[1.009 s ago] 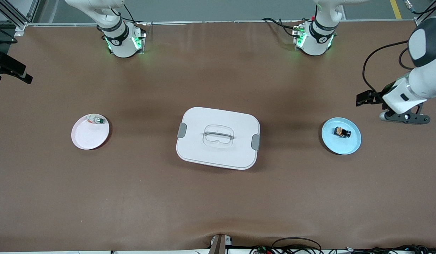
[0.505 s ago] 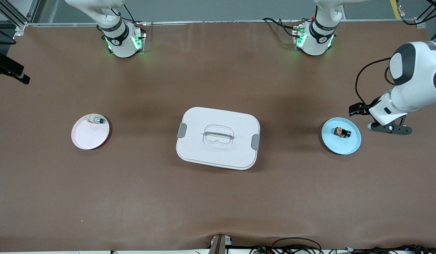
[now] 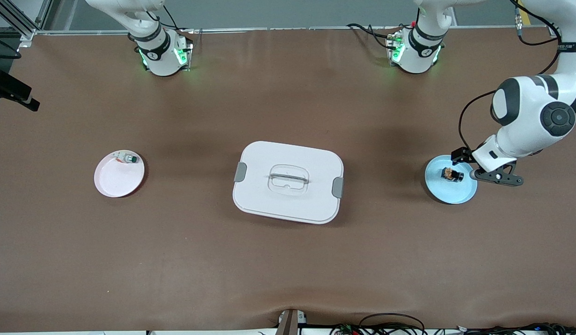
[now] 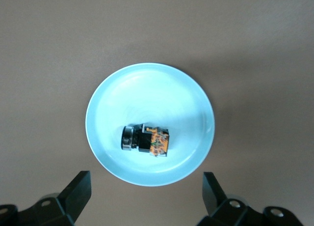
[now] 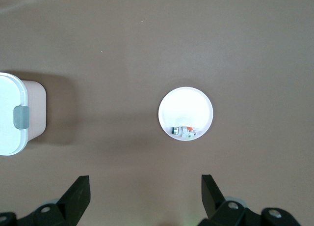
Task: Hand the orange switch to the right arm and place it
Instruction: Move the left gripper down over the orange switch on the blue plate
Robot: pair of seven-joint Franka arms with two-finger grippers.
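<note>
Orange switch (image 4: 145,139) lies on blue plate (image 4: 196,103) | step: you approach pickup | left gripper (image 4: 147,196) spread wide, empty, over plate edge | right gripper (image 5: 145,196) spread, waiting high above table | next: centre, descend, clamp.

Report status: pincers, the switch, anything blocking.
Left pincer open, over the blue plate. Right pincer open, high above the white plate, waiting. Orange switch lies on the blue plate, ungripped. Nothing blocking it.
</note>
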